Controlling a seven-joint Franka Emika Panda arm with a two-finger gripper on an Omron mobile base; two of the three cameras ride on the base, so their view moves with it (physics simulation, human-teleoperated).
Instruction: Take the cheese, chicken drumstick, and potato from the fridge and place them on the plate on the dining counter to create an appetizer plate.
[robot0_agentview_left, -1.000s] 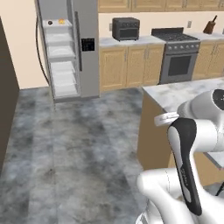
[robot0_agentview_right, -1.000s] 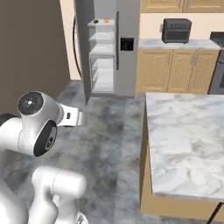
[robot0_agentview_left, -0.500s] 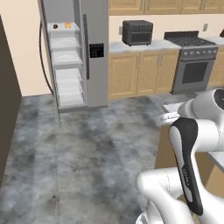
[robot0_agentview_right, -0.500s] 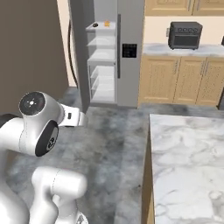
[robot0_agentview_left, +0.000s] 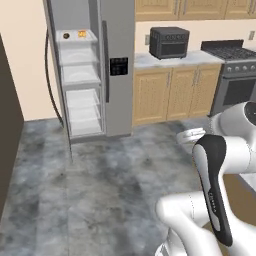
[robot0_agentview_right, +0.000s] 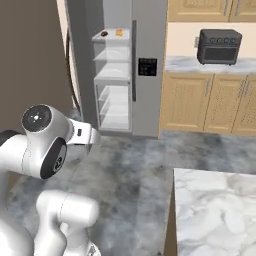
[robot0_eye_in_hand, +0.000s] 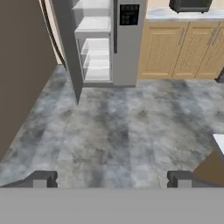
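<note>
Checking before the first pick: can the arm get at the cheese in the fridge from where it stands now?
Probably not yet. The cheese sits on the fridge's top shelf, door open, but bare floor separates them; the gripper hangs open over it.

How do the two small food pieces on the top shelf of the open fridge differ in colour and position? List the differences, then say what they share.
Colour: the chicken drumstick is dark brown; the cheese is yellow-orange.
Position: in both base views the drumstick lies to the left and the cheese to the right, apart from each other.
Shared: both are small and sit on the same top white shelf of the fridge.
</note>
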